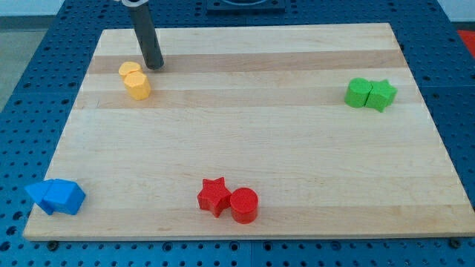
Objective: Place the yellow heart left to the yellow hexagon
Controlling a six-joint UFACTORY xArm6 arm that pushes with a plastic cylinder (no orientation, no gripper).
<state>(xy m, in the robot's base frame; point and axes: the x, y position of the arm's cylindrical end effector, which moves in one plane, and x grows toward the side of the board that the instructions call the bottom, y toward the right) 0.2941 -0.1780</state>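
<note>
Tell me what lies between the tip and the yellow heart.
Nothing. In the camera view, my tip stands just to the upper right of the yellow heart, with only a sliver of bare board between them. The yellow hexagon sits below the heart, touching it.

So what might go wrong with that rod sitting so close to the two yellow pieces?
The yellow heart and yellow hexagon touch, so a push from my tip, just right of the heart, might drag both along. They also sit near the board's left edge, so a leftward shove could perhaps slide the heart off.
</note>
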